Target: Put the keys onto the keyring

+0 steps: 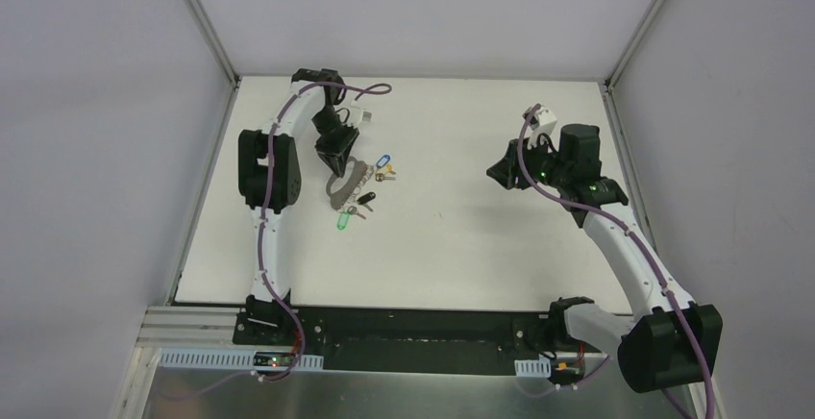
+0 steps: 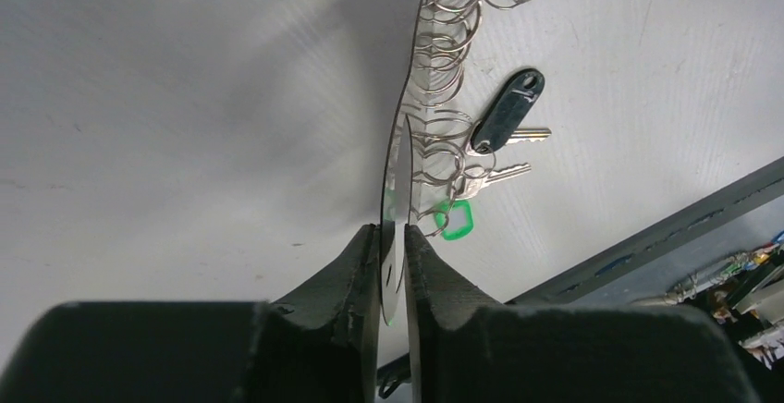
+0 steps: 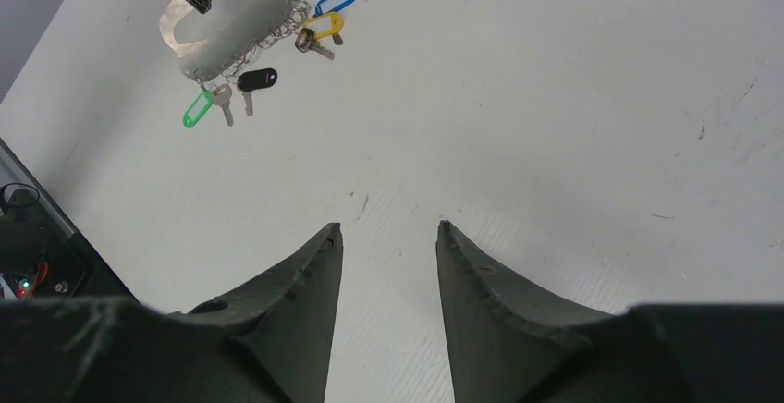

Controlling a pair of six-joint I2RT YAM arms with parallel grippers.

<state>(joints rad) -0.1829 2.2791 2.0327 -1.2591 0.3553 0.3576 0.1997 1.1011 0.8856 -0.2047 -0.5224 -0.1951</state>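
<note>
Black left gripper [image 2: 393,234], lower centre: opens around thin pale grey-silver oval keyring [image 2: 396,167] edge-on, probably letting it go; black right gripper [image 3: 388,232], lower frame: gapes empty, apart from tiny colour-tagged keys [image 3: 257,79].

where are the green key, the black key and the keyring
green key [image 3: 197,108], right wrist view, plastic head
black key [image 3: 257,79], right wrist view, plastic head
keyring [image 3: 236,13], right wrist view, flat silver body

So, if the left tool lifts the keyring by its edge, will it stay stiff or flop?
The keyring looks like thin sheet metal, so probably stiff and light. The keys hang from loose rings and would likely swing. Pinched edge-on by the left tool, it may slip.
</note>
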